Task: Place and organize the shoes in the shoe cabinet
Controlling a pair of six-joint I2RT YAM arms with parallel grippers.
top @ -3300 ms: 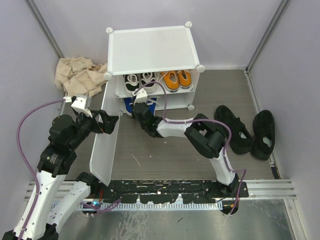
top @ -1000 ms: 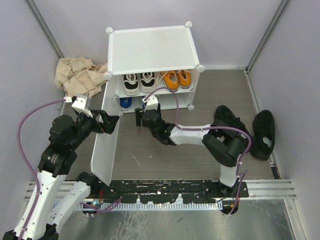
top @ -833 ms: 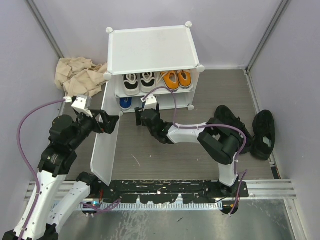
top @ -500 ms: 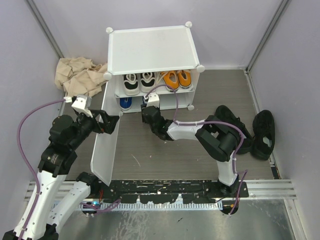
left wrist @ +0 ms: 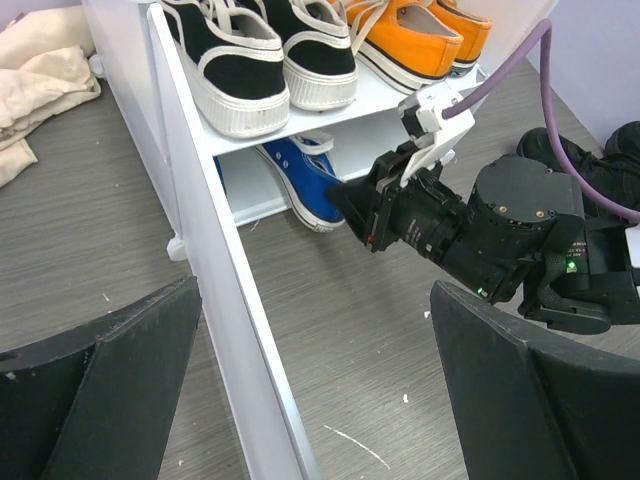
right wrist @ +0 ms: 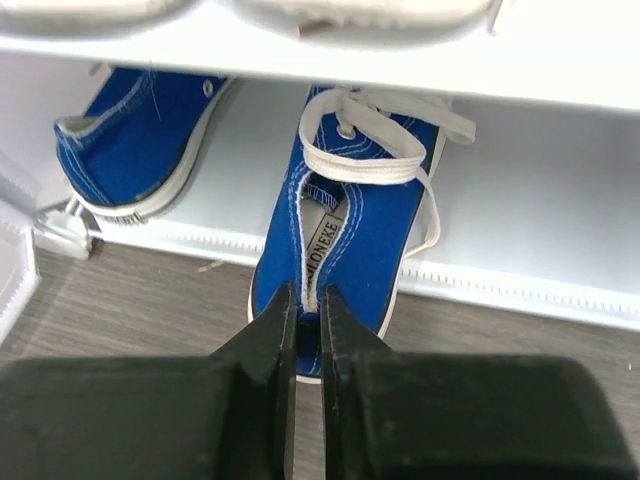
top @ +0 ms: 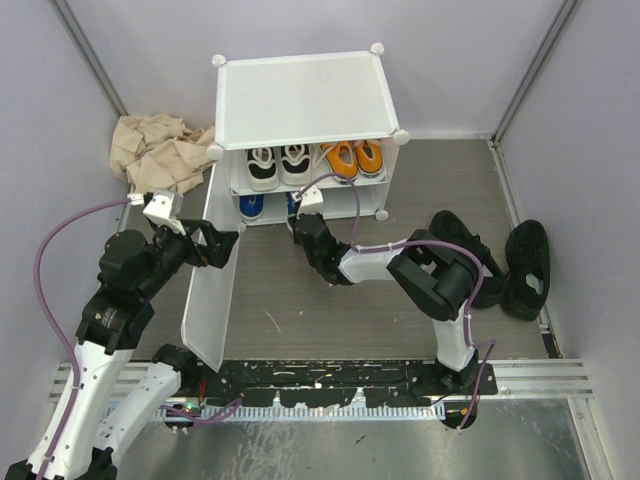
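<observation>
tabletop [top: 330,310] grey woodgrain under shoe cabinet [top: 300,100]; lilac walls [top: 40,120] around

Grey table [top: 300,300]: cabinet [top: 300,100], black shoes [top: 525,270], cloth [top: 155,150].

Bright, even, diffuse overhead light.
Leaves soft shade under the cabinet shelf [right wrist: 200,55]; sharp at mid-distance, blurred left fingers [left wrist: 120,390] and right fingers [right wrist: 150,420] up close in wrist views.

Heel of blue shoe [right wrist: 352,240] behind jaws
</observation>
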